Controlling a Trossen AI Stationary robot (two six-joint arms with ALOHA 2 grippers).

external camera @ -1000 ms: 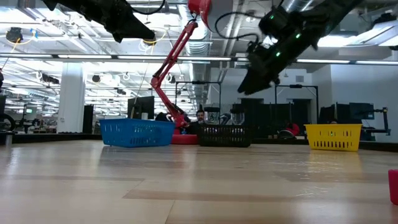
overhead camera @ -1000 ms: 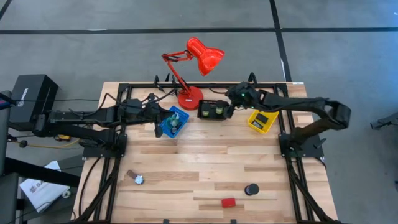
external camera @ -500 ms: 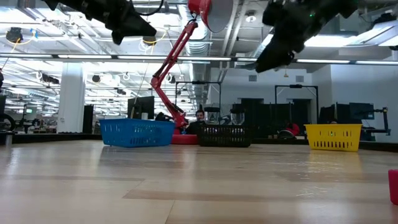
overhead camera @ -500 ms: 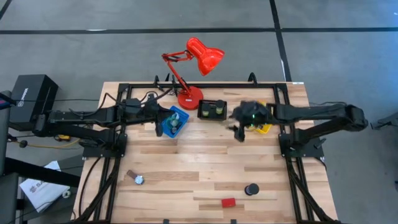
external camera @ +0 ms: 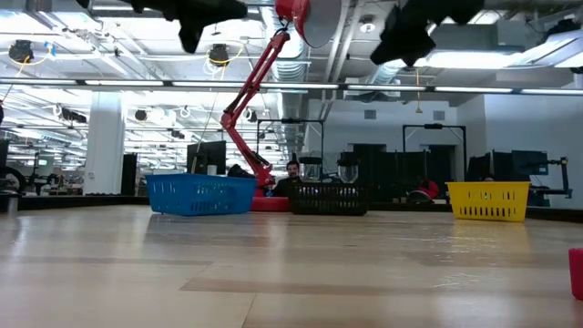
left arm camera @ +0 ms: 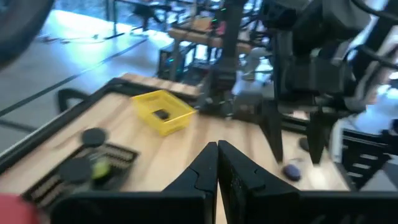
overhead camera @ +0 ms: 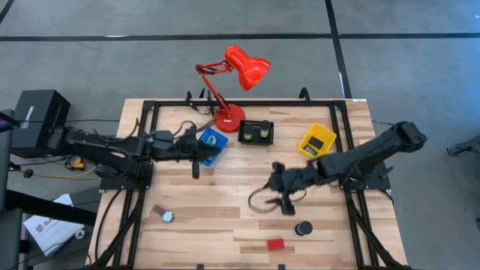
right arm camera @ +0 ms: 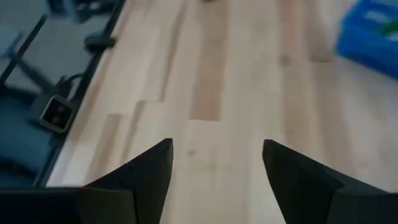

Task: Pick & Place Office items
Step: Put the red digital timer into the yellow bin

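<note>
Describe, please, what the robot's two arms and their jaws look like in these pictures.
Both arms are dark, slender and jointed, with black cables trailing along them and across the table. The left gripper ends in black wedge-shaped jaws; the right gripper has broader black tapered jaws. No markings are legible.

Open bare planks across the table's [overhead camera: 225, 187] middle. Obstacles: 3 bins — blue [overhead camera: 211, 142], black [overhead camera: 256, 132], yellow [overhead camera: 317, 142] — plus red lamp [overhead camera: 229, 116] along the far edge.

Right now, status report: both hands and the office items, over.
Right hand open, empty, above mid-table. Left hand shut, empty, beside the blue bin. Black cylinder, red block loose near the front edge. Nothing blocking.
</note>
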